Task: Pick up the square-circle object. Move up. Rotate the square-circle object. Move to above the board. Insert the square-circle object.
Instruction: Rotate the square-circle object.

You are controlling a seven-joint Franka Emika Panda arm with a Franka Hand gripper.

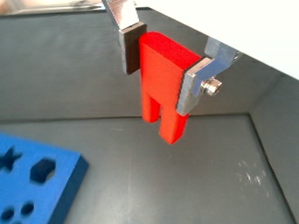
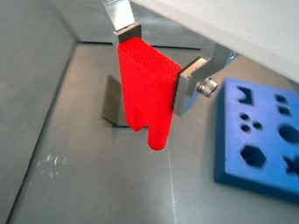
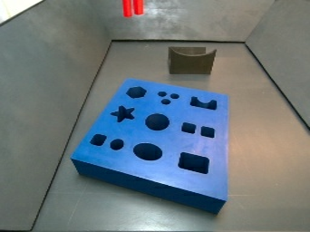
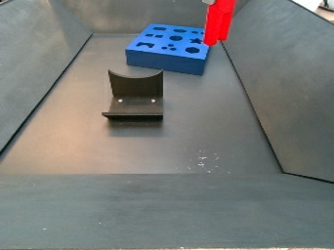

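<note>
Red block held high, well clear of the blue board

The gripper (image 1: 163, 70) has its fingers (image 1: 132, 52) pinching the square-circle object (image 1: 163, 87), hanging above the floor off the board (image 3: 158, 136). It may snag on a cut-out rim if badly turned. Every cut-out in the board looks empty; the fixture (image 4: 133, 96) holds nothing.

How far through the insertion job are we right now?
Pickup and lift look done: the gripper is shut on the square-circle object, which hangs well above the floor in a side view. In hand: holding it still off the board; whether rotation is finished I cannot tell. Left: lining up over a cut-out and inserting; the board's holes all look empty.
</note>
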